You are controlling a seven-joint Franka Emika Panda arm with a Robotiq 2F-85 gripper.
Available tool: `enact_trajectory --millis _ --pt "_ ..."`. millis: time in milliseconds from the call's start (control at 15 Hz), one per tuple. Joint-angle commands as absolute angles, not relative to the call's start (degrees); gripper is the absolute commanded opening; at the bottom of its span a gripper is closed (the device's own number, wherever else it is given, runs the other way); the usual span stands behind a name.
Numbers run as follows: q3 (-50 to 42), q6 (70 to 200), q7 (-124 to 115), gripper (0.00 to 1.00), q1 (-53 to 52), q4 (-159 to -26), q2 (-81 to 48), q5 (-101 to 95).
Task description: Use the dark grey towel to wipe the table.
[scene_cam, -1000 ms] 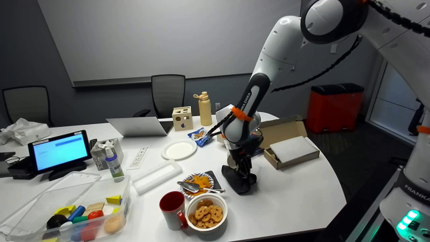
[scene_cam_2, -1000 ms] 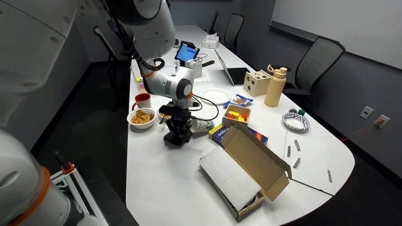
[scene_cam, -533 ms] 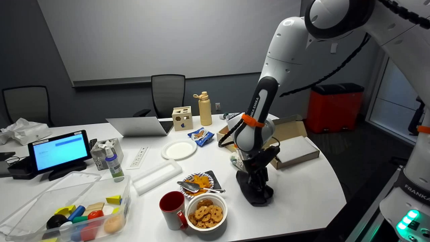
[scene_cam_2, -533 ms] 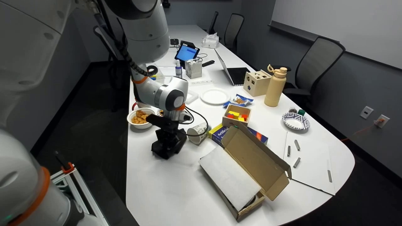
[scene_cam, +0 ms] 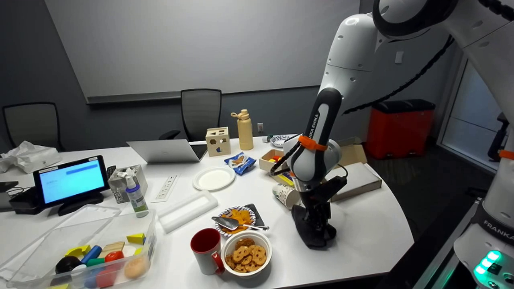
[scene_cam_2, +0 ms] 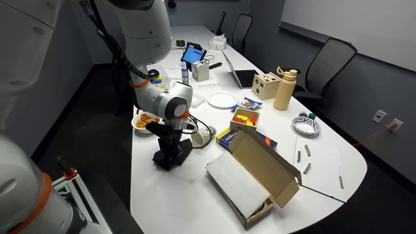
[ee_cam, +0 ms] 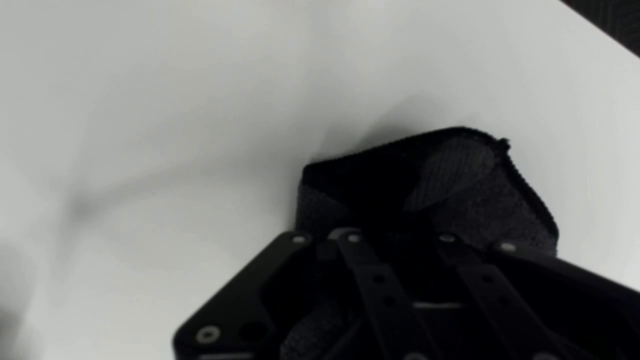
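On smooth white table, fuzzy dark grey towel, black-hemmed, angular, clamped between jaws

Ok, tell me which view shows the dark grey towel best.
The wrist view: the dark grey towel appears largest, its edge and texture visible. Both exterior views show it small; the gripper covers part in all three.

Free table between towel and cardboard box, cup just beside towel, contact uncertain.
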State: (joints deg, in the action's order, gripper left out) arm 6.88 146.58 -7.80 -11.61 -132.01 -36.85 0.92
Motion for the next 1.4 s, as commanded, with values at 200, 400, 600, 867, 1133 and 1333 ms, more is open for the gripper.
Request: enact_trajectory --millis 200,400,600,867,1133,1333 --pt "7.34 145.67 -6.03 0.03 -11.62 -129.80 -39.22 0.67" --pt "10.28 143.77 -0.68 0.03 -10.61 -127.82 -42.23 1.00" --pt "11.36 140.46 1.33 0.03 -11.26 -127.56 -42.67 0.96" --pt "9.06 137.54 -4.86 0.03 -12.77 -131.44 -40.57 1.65" --pt "6.31 141.78 -11.13 0.03 -11.61 -139.12 -37.29 3.98" --pt "3.47 147.36 -11.99 0.03 -9.23 -144.33 -35.39 5.49"
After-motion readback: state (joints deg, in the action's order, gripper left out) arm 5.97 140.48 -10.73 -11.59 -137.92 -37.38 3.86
